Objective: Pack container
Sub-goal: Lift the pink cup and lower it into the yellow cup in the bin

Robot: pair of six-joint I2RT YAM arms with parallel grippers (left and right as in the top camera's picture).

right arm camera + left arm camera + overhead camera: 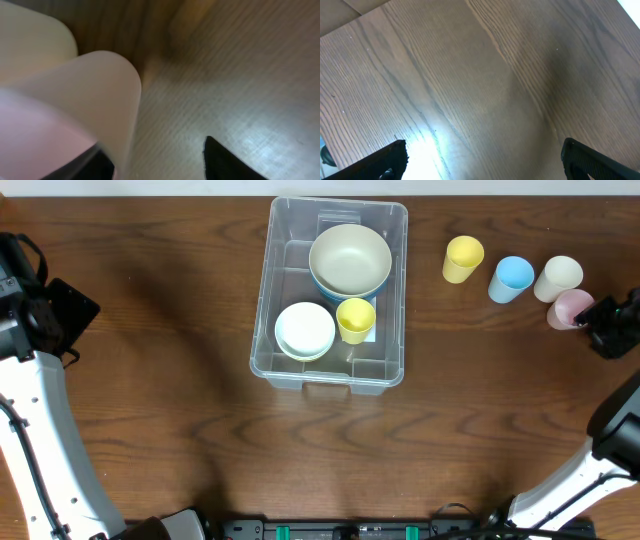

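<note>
1. Container (340, 202) is sitting at far centre of table (150, 430), partly filled with bowls (350, 258).
2. Right gripper (160, 159), spread, is hovering just beside pink cup (570, 308), pinching nothing.
3. Left gripper (482, 160), spread, is idling over table.
4. Judged step: fetching pink cup. Next move is calling for straddling it, closing, and carrying it left into container.

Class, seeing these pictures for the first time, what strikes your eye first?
The clear container in the middle of the table, holding a cream bowl, white bowls and a yellow cup. To its right stands a row of four pastel cups, with the right gripper at the pink cup.
</note>
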